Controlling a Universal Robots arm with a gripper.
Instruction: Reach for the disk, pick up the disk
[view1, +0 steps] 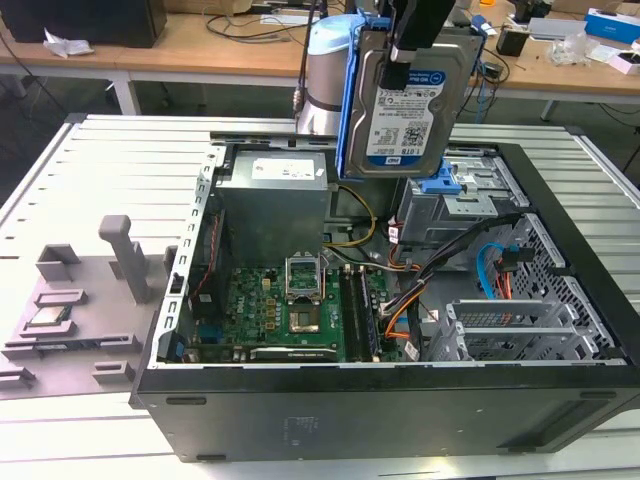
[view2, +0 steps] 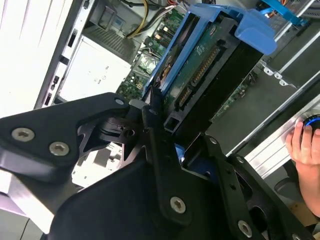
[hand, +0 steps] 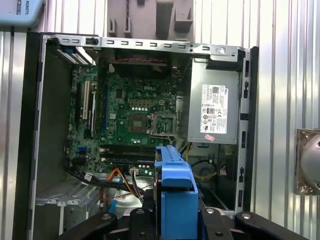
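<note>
Above the case (view1: 380, 410), gripper (view1: 402, 62) holds the disk (view1: 415, 115).

The disk (view1: 405, 100) is dull silver metal, its bracket (view1: 351, 100) smooth blue plastic, perhaps glossy.

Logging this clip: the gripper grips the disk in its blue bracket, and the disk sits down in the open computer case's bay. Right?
No: the gripper grips the disk in its blue bracket, but the disk hangs above the open computer case, as the exterior view shows.
</note>
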